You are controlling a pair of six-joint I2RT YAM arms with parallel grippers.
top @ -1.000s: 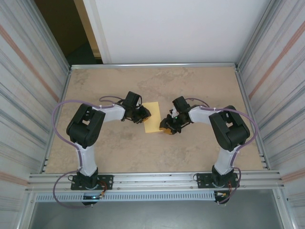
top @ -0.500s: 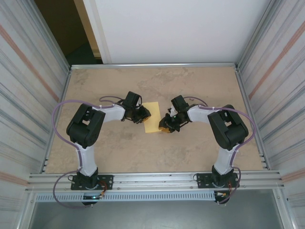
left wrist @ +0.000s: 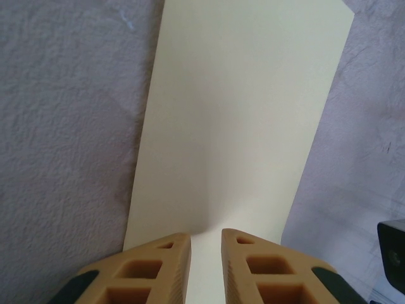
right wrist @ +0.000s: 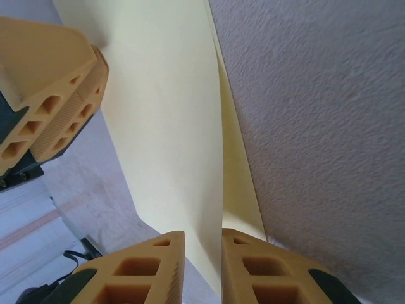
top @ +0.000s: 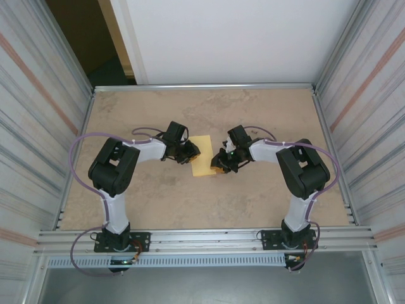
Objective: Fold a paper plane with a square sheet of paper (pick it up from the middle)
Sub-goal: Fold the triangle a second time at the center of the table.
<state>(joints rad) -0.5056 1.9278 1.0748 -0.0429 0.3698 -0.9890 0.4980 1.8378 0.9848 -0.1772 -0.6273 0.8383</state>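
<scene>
The first fold looked under way: the doubled square sheet of paper (left wrist: 234, 126) lay on the table, with the left gripper (left wrist: 205, 235) part open and the right gripper (right wrist: 202, 234) closing at its edge. The next move probably called for gripping the edge of its upper layer with the right gripper.

Top cam sits high behind the arm bases (top: 118, 237), looking down at the whole table (top: 126, 114). Each wrist cam hovers really close, peering past its own fingers (left wrist: 158, 266) at the yellow sheet (left wrist: 240, 114), also dead centre in the overhead.
</scene>
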